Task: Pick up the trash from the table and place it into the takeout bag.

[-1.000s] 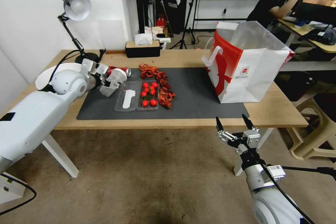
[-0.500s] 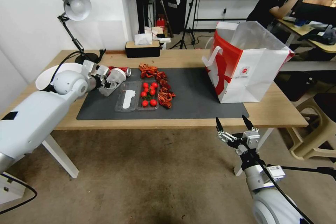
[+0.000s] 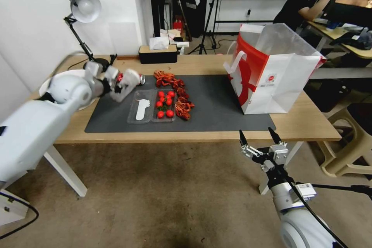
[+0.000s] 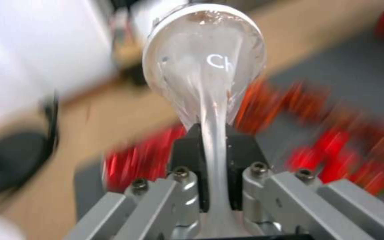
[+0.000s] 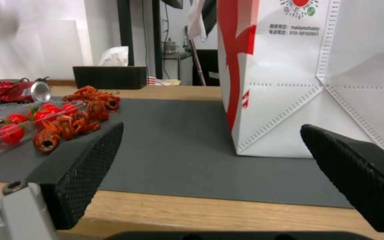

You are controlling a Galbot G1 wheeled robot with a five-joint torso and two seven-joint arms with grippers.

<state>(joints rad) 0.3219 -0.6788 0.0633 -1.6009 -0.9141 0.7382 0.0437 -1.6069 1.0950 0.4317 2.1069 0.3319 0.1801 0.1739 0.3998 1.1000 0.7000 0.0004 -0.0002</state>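
Above the table (image 3: 201,62), our left gripper (image 3: 123,86) pinches a clear cup (image 4: 203,63) flat; it may slip loose. Our right gripper (image 3: 260,142) hangs open and empty, near the table's edge.

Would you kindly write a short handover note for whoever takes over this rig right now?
Left gripper: shut on the clear cup, squeezing its wall flat, held above the mat's left end.
Right gripper: open, parked in front of the table's front edge.
Bag: upright and open at the mat's right end.
Crushed red can: lying behind the clear tray at the back left of the mat.
Done: cup picked up.
Left: carry the cup to the bag and drop it in, then the can.
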